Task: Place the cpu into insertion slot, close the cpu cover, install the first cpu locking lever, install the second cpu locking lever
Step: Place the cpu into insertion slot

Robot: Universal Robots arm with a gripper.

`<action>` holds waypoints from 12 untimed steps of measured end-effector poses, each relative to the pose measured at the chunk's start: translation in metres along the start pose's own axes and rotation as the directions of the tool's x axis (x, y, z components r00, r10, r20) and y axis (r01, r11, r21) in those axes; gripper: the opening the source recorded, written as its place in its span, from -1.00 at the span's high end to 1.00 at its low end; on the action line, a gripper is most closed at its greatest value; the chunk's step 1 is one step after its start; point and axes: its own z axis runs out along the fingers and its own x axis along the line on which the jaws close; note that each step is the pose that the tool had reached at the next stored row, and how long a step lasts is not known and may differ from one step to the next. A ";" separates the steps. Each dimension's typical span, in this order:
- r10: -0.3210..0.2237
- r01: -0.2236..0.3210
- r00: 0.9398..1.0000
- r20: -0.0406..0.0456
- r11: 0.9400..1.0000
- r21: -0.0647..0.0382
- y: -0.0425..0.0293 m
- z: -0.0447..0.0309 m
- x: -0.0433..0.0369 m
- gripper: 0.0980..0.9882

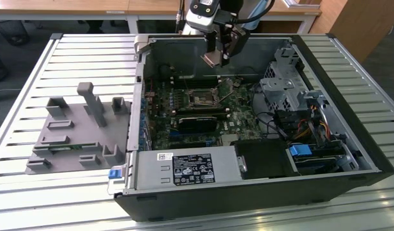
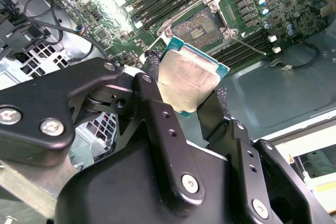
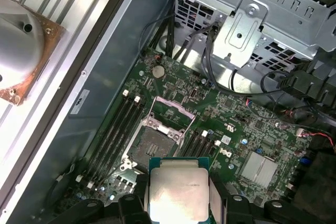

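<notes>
A slatted metal table carries the whole scene in the exterior view. On it, well apart from the gripper toward the exterior view's left, a grey fixture tray is set. An open computer case takes up the middle and the exterior view's right. Its side is off, so free room is left above the board, bounded by the case walls.

The gripper is held above the case near the far wall, clear of the board. Its fingers are pinched on the cpu, gripped by two opposite edges. The chip is square and tilted, its grey metal top turned toward both wrist cameras.

Below the gripper the insertion slot lies uncovered and unfilled, flanked by long memory slots. The cpu cover is seen raised at one edge of the slot. A metal drive cage is fixed beside the board, toward the exterior view's right of the gripper.
</notes>
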 end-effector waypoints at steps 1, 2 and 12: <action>0.000 0.000 1.000 0.000 1.000 0.000 0.0000 0.0002 0.0000 0.00; 0.000 0.000 1.000 0.000 1.000 0.000 -0.0001 0.0005 0.0000 0.00; 0.002 -0.002 1.000 0.000 1.000 0.000 -0.0003 0.0030 -0.0001 0.00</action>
